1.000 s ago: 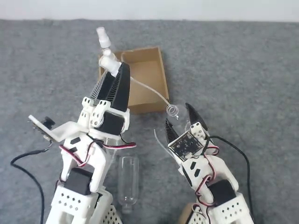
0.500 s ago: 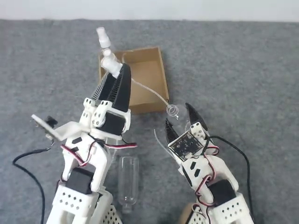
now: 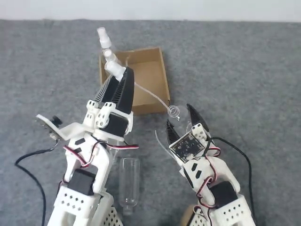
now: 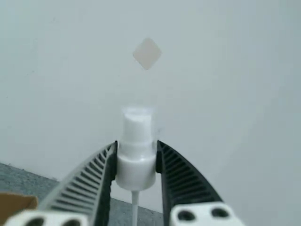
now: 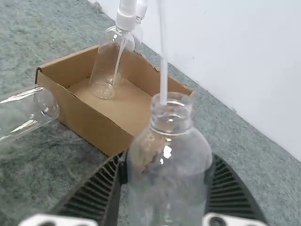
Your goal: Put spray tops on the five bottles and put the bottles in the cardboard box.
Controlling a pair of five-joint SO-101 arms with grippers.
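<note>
High view: my left tool (image 3: 121, 72) is clamped on a spray top (image 3: 113, 63) over the cardboard box (image 3: 148, 70) in the upper middle. Its dip tube (image 3: 148, 91) slants down-right to the neck of the bottle (image 3: 182, 126), which my right tool (image 3: 179, 117) grips at centre. I judge the top should swing upright above that neck before I lower it, or the tube may kink. A spare bottle (image 3: 129, 181) lies on the table (image 3: 244, 70) at bottom centre.

Left wrist view: the top sits square between my fingers, lower middle, which looks firm enough for twisting.

Right wrist view: the tube's tip is already inside the open neck at centre, so I'd hold the bottle steady and vertical. A capped bottle (image 5: 106, 66) stands in the box, upper left.

Against a second ago, my left tool and the top have shifted slightly down-right toward the bottle. The right tool hasn't moved.
</note>
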